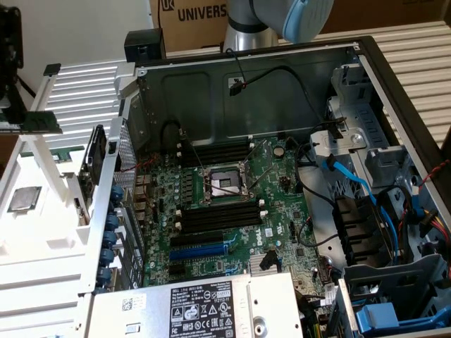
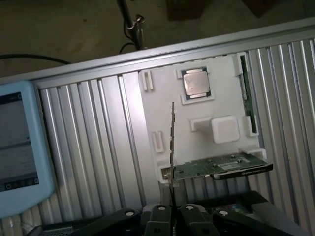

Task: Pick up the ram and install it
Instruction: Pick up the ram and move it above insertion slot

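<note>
1. Where the wrist view looks past the gripper, its black fingers are drawn in narrow on the ram. The ram shows edge-on as a thin dark line running straight out from between them.
2. Beneath the held ram, and apart from it, a white moulded tray lies on the ribbed aluminium surface.
3. On the tray a square, metal-capped processor sits flat in a pocket. A second memory stick, green and slim, stands on edge in a slot along one side. A green expansion card rests at the end nearest the gripper, and a bare pair of small white clips lies close beside the ram's line.
4. A smooth, round-cornered screen with a pale-blue frame sits off to one side of the tray.
5. In the exterior view the arm rises behind the open computer case as a grey tube topped by a pale-blue joint cap, and it runs out of the frame upward.
6. The case is grey sheet metal. Its green motherboard carries long black memory slots with white end clips and a blue expansion slot.
7. At the exterior view's far left a dark-green stick is held level in the gripper above the tray's far end. It is the held ram.
</note>
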